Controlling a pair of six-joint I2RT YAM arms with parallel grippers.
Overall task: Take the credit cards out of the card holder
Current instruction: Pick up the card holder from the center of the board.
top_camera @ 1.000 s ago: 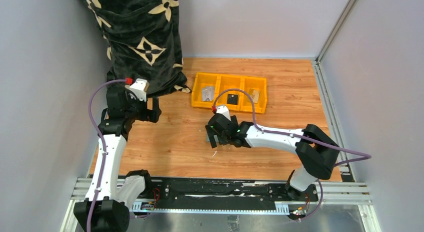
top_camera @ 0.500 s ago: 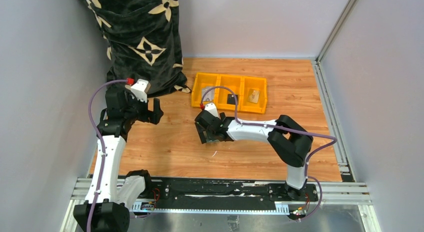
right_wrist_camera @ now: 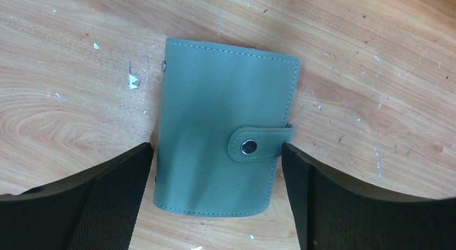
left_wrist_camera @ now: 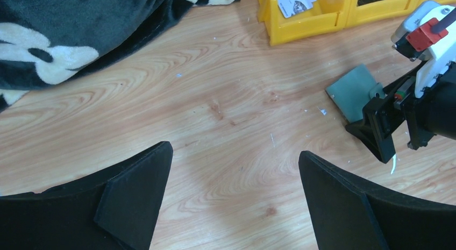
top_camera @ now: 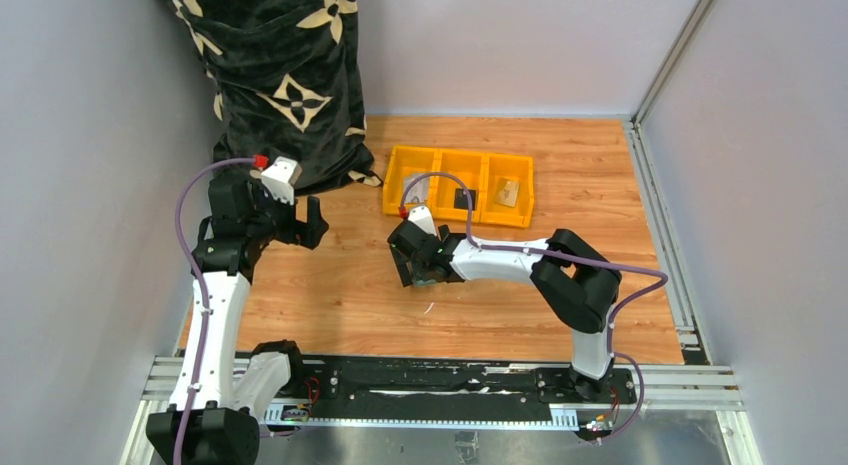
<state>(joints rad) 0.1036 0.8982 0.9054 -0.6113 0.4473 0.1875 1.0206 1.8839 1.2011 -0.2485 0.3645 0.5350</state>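
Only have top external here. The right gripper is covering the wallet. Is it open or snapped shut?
Observer: Shut. The right wrist view shows the wallet lying flat on the table, its strap snapped closed.
Operator: Has the right gripper grabbed it?
Observer: Not yet. The right gripper is open, one finger on each side of the wallet.
Operator: Left holding anything?
Observer: No. The left gripper is open and empty, above bare wood.
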